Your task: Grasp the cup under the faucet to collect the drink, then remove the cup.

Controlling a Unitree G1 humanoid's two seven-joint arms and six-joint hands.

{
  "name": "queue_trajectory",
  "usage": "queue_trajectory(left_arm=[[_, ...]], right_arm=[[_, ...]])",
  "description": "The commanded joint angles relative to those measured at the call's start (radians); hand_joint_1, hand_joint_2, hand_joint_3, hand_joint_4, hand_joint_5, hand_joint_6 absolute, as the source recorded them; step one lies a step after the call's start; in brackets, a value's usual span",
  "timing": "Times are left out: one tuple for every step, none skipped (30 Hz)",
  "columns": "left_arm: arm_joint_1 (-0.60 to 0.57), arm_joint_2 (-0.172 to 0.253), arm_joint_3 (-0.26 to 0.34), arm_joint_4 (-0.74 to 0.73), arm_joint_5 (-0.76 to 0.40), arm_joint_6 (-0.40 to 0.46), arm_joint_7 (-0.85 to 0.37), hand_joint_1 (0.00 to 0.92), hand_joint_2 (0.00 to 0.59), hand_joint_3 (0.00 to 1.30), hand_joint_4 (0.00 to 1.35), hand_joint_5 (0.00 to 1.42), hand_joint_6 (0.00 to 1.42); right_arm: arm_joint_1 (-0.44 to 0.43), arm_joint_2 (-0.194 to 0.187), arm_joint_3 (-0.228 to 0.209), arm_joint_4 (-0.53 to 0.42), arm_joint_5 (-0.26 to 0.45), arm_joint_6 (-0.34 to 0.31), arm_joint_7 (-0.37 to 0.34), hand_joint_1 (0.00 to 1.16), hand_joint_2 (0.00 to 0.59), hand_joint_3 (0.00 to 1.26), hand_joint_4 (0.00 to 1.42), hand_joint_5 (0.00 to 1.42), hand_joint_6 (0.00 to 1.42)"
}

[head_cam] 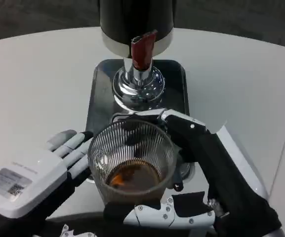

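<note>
Leftmost, left hand (43, 165) lay beside cup (132, 160), fingers (73, 145) straight, tips touching glass wall; grasp not clear. Cup upright, mouth up, axis vertical, amber drink in bottom, at tray (95, 98) front edge, before faucet (143, 49). Right hand (191, 168) wrapped around cup, grasping it.

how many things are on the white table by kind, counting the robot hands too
Drink dispensers, black and silver with a red tap lever: 1
Dark rectangular drip trays: 1
Clear ribbed glass cups holding brown drink: 1
Robot hands, left hand and right hand, both around the cup: 2
Total: 5
</note>
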Motion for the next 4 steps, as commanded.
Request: queue_trajectory(left_arm=[[0.007, -0.003, -0.008, -0.008, 0.015, 0.012, -0.010, 0.000, 0.090, 0.00, 0.00, 0.00, 0.00], [0.007, -0.004, -0.009, -0.009, 0.017, 0.017, -0.011, 0.000, 0.090, 0.00, 0.00, 0.00, 0.00], [0.007, -0.004, -0.010, -0.010, 0.017, 0.021, -0.012, 0.000, 0.090, 0.00, 0.00, 0.00, 0.00], [0.007, -0.004, -0.010, -0.011, 0.019, 0.025, -0.012, 0.000, 0.090, 0.00, 0.00, 0.00, 0.00]], right_arm=[[-0.006, 0.017, 0.016, -0.039, 0.020, 0.002, -0.004, 1.11, 0.059, 0.71, 0.93, 1.00, 1.29], [-0.005, 0.018, 0.017, -0.040, 0.019, 0.003, -0.005, 1.11, 0.059, 0.71, 0.94, 1.00, 1.29], [-0.004, 0.018, 0.017, -0.042, 0.020, 0.005, -0.004, 1.11, 0.059, 0.71, 0.94, 1.00, 1.29], [-0.002, 0.018, 0.016, -0.045, 0.020, 0.007, -0.004, 1.11, 0.059, 0.71, 0.94, 1.00, 1.29]])
